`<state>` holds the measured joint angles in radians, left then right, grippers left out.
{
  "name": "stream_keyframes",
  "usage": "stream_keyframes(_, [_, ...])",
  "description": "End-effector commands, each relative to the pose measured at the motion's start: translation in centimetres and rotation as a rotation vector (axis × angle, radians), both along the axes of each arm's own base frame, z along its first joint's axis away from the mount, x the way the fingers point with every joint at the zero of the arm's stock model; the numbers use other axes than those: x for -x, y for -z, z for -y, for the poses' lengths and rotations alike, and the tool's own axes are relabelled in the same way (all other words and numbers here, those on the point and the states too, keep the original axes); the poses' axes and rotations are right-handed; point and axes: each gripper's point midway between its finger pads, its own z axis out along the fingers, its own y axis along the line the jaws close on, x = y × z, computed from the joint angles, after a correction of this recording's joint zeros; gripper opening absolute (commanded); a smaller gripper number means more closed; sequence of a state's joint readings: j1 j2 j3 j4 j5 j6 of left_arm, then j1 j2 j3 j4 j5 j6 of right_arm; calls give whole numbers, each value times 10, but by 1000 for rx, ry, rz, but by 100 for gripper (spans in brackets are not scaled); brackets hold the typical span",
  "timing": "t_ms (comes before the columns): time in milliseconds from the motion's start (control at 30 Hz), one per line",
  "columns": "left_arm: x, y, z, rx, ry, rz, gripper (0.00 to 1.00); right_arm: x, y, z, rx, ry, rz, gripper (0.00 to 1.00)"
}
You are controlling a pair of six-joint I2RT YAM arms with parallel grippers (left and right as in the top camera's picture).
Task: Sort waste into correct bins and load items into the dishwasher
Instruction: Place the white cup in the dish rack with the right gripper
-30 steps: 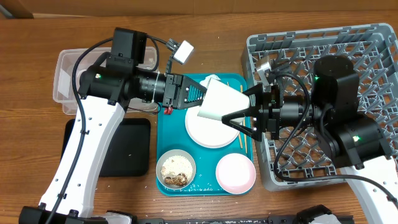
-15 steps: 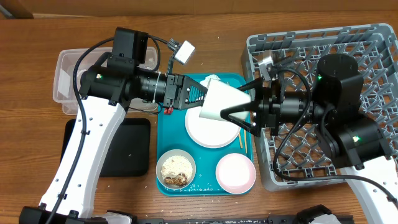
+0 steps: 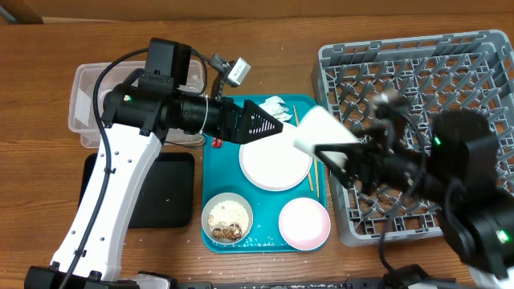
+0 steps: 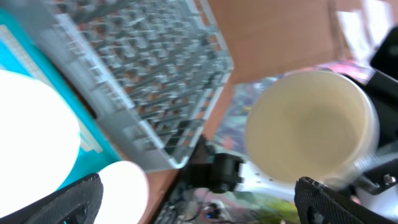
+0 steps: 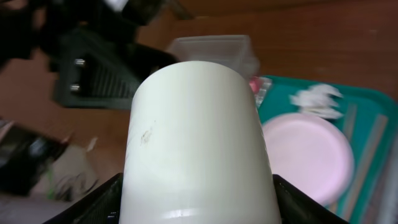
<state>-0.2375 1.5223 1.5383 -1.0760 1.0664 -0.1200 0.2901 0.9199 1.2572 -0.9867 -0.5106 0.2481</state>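
Note:
My right gripper [image 3: 328, 141] is shut on a tall cream-white cup [image 3: 320, 128], held on its side in the air over the teal tray's right edge, beside the dishwasher rack [image 3: 418, 72]. In the right wrist view the cup [image 5: 199, 137] fills the space between both fingers [image 5: 93, 200]. My left gripper [image 3: 265, 125] stands open and empty just left of the cup, apart from it; its wrist view looks into the cup's mouth [image 4: 311, 127]. On the tray lie the white plate [image 3: 275, 164], the small pink bowl [image 3: 303, 223], the chopsticks [image 3: 315, 178], the tissue [image 3: 273, 104] and a bowl of rice and brown bits [image 3: 227, 219].
The teal tray [image 3: 213, 181] sits mid-table. A clear tub [image 3: 87, 104] stands at the far left, with the black tray [image 3: 165, 189] in front of it. A red wrapper [image 3: 218, 143] shows by the tray's left rim under my left arm.
My left gripper has opened and let go of the cream-white cup. The right gripper, still shut on it, has carried it to the right, nearer the rack.

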Motion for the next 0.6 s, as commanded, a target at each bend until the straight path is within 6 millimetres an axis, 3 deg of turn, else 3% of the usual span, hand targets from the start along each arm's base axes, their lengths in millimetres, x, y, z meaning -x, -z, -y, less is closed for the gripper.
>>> stream_keyframes(0, [-5, 0, -8, -56, -26, 65, 100, -10, 23, 64, 209, 343, -39, 67])
stream_keyframes(100, [0, -10, -8, -40, -11, 94, 100, 6, 60, 89, 326, 450, -219, 67])
stream_keyframes(267, [10, -30, -13, -44, -25, 180, 100, 26, 111, 108, 477, 545, -536, 67])
stream_keyframes(567, [19, -38, -28, -133, -94, 254, 100, 2, 164, 116, 695, 546, -748, 71])
